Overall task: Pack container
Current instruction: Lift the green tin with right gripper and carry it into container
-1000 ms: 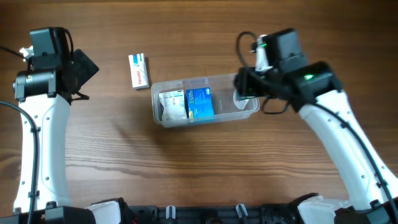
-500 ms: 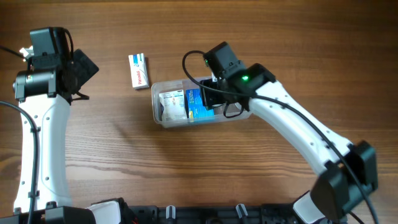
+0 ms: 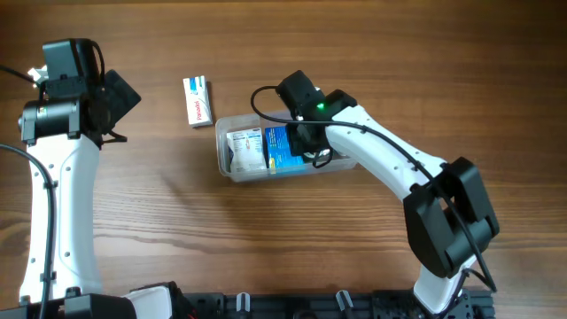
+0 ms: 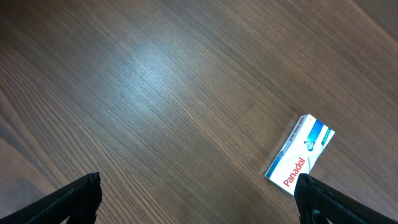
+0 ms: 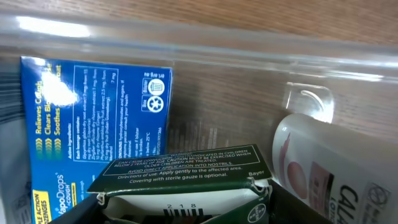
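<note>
The clear plastic container (image 3: 232, 171) stands at the table's middle back. It holds a white box (image 3: 243, 149) and a blue box (image 3: 282, 147). My right gripper (image 3: 312, 149) reaches down into the container and is shut on a dark green box (image 5: 180, 169). The green box sits between the blue box (image 5: 93, 93) and a white bottle (image 5: 323, 171), inside the container's far wall (image 5: 205, 53). My left gripper (image 3: 117, 96) is open and empty at the far left, above bare wood (image 4: 199, 208).
A white Panadol box (image 3: 198, 100) lies on the table left of the container, and it also shows in the left wrist view (image 4: 300, 154). The right arm covers the container's right half from above.
My right arm has swung left, from the container's right end to its middle, and reached down inside. The left arm has not moved.
</note>
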